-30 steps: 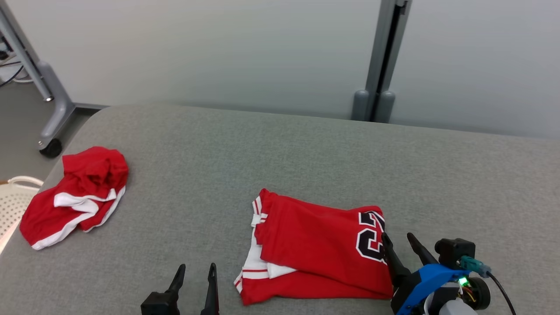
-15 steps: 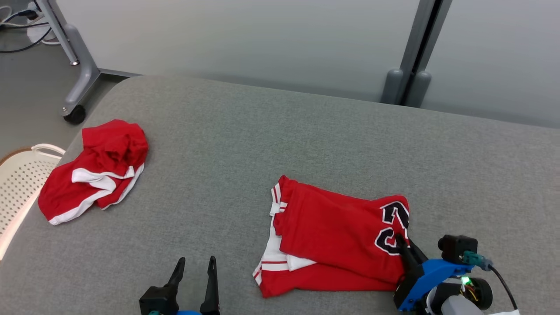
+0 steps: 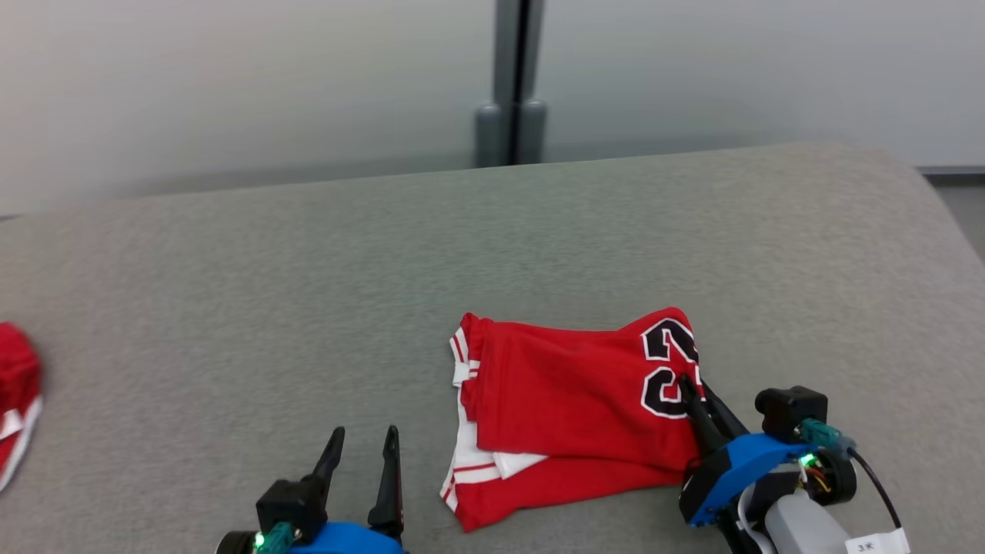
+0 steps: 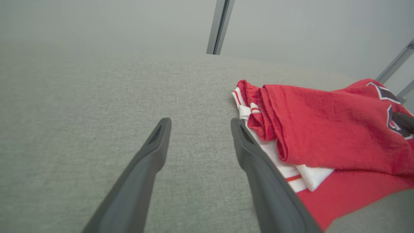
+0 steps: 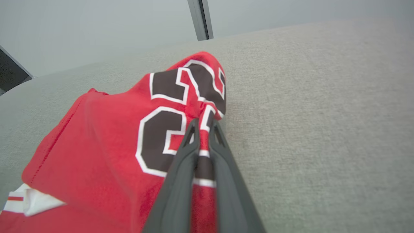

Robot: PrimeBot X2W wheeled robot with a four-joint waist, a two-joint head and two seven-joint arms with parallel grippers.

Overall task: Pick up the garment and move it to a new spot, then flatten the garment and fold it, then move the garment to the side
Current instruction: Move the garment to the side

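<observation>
We see the right gripper (image 3: 692, 387) clenched on the garment (image 3: 569, 392). In the right wrist view its two dark fingers (image 5: 181, 168) stand almost together, and a narrow pleat of red cloth with a strip of the printed numerals (image 3: 666, 369) is pinched between them right up to the tips. The grip sits on the garment's right end, and beyond the fingertips the cloth is drawn up into a small soft peak. The left gripper (image 3: 365, 435) is released, its jaws spread wide with nothing between them. In the left wrist view it hangs low over the bare gray padded surface (image 3: 308, 269), and its inner finger (image 4: 258, 168) is just beside the garment's left edge; we cannot tell whether it touches the cloth. The garment is a red jersey folded into a rough rectangle. It lies on the gray surface at the near middle of the head view, between the two grippers and closer to the right one. Large black numerals outlined in white mark its right end. Along the left edge and the near left corner, white trim with thin red stripes (image 3: 462, 462) sticks out from under the top red layer, whose left border is rolled into a loose fold. A second red and white cloth (image 3: 15, 392) lies at the far left of the head view, well apart. A gray upright post (image 3: 512, 77) stands beyond the surface's far edge.
</observation>
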